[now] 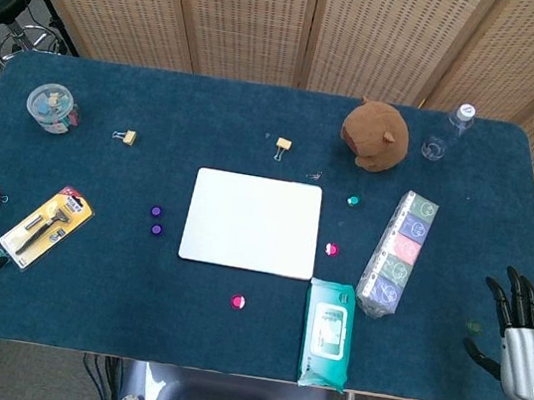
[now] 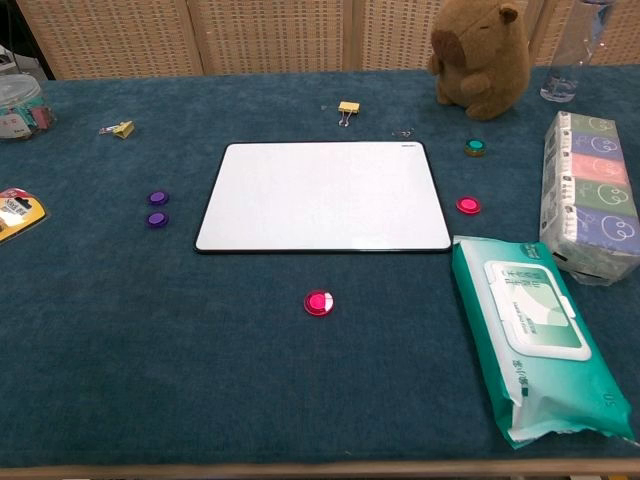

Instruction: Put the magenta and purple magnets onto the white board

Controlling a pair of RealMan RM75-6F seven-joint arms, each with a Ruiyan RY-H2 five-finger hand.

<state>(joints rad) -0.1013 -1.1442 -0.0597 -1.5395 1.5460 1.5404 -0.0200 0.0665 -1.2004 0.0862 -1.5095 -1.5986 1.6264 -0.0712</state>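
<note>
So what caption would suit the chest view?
Bare white board on blue cloth, two purple magnets left, magenta magnets front and right, none placed yet.

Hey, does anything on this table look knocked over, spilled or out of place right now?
Nothing stands out. The white board lies flat and square, still bare; the two purple magnets and two magenta magnets sit loose on the blue cloth around it. The green wet-wipes pack lies slightly angled, undamaged.

a blue-carpeted table [image 1: 225, 345] carries a white board [image 1: 253, 222], two purple magnets [image 1: 155, 220], two magenta magnets [image 1: 238, 302], a green magnet [image 1: 353, 201], wet wipes [image 1: 328, 333], a tissue pack [image 1: 398, 253], a plush capybara [image 1: 375, 135], a bottle [image 1: 448, 133], binder clips [image 1: 283, 145], a clip jar [image 1: 51, 107] and a razor pack [image 1: 46, 225].
</note>
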